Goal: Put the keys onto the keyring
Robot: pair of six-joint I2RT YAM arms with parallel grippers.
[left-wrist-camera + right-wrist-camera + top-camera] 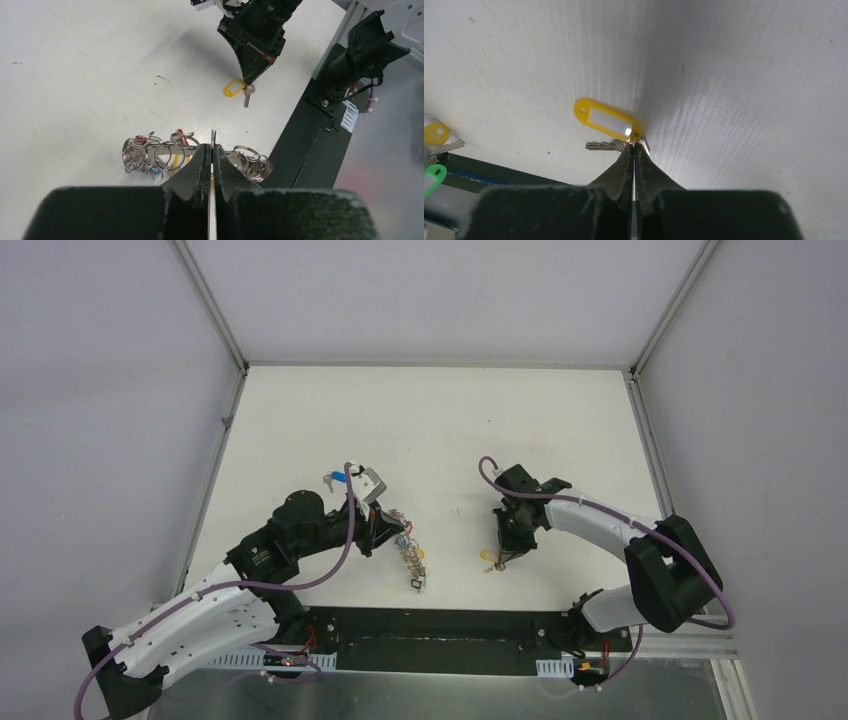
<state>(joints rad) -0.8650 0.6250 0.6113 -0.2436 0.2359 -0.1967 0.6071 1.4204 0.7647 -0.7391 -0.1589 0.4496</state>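
Since the right gripper (634,146) is clamping shut on the head of the yellow-tagged key (603,145), we are reading everything outward from those tips. The blade is pointing off to the left of the tips in the wrist view, lying low along the table (430,420). The yellow tag (606,119) is fanning out up-left above it. We are judging the pinch to be sitting right at the join of tag and key, so the key's hole is hiding behind the tips.

Further out, the keyring (411,562) is lying to this gripper's left, near but not touching, with bare table between. It is stretching as a bunched line from the left gripper (212,146) toward the near edge. That gripper is pinching shut on one loop of it, so the left arm is the nearer one. We are expecting the next move to be a leftward carry, hole end leading.

The blue-tagged key (335,478) is lying apart, beyond the left wrist.
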